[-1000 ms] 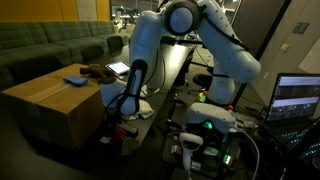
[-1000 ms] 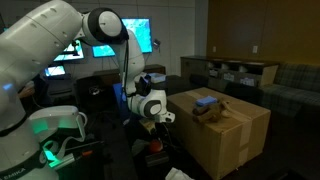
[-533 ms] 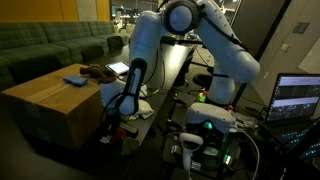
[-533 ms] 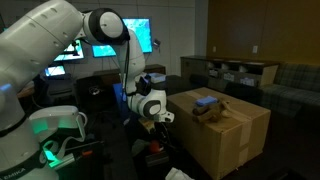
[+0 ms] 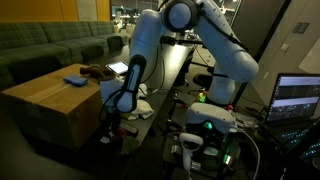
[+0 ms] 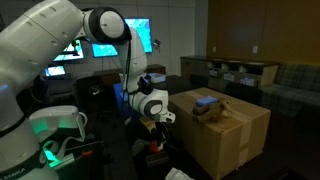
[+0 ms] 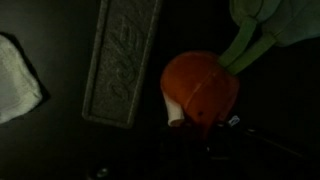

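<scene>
Hardly anything has shifted since the earlier frames: the arm holds the same low, folded pose beside the cardboard box [image 5: 50, 105], while the gripper [image 6: 160, 130] has drawn its fingers together; the jaws now stand closed. Working surface: a dark, dim patch low down between the robot base and the box, its detail mostly lost in shadow in the wrist view. Room: a lounge-like office, with one green sofa [image 5: 45, 45] behind the box, one lit laptop screen [image 5: 297, 97] beside the base, and glowing monitors [image 6: 105, 47] behind the arm. Items near the gripper, wrist view: one orange toy [image 7: 200, 88], round, with a green stalk [image 7: 250, 40], lying right at the fingertips; whether the closed jaws actually pinch it cannot be told, the fingers being lost in the dark; one grey ridged slab [image 7: 122, 60] just beside the toy; one white cloth [image 7: 18, 78] at the frame edge, apart from both. Items on the box top: one blue object [image 6: 205, 100] and one brown object [image 6: 216, 111], close together.
</scene>
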Controlling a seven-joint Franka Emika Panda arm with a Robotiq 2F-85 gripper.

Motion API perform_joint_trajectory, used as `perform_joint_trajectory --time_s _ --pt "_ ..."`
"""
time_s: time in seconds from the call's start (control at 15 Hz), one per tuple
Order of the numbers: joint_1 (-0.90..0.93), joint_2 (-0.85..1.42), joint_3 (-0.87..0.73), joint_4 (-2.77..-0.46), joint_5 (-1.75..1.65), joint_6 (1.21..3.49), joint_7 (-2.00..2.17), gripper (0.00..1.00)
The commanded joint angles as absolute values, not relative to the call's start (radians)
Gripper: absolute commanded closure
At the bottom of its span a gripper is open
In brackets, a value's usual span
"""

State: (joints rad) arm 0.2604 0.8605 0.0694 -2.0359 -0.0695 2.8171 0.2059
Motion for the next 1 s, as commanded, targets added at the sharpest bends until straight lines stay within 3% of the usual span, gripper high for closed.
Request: perform_joint_trajectory --time_s 0.0,0.93 --pt "0.198 0.799 0.118 -2.045 -0.043 2.731 0.114 0.93" --pt "0.157 0.477 0.160 -2.086 -0.042 2.384 -0.010 0.93"
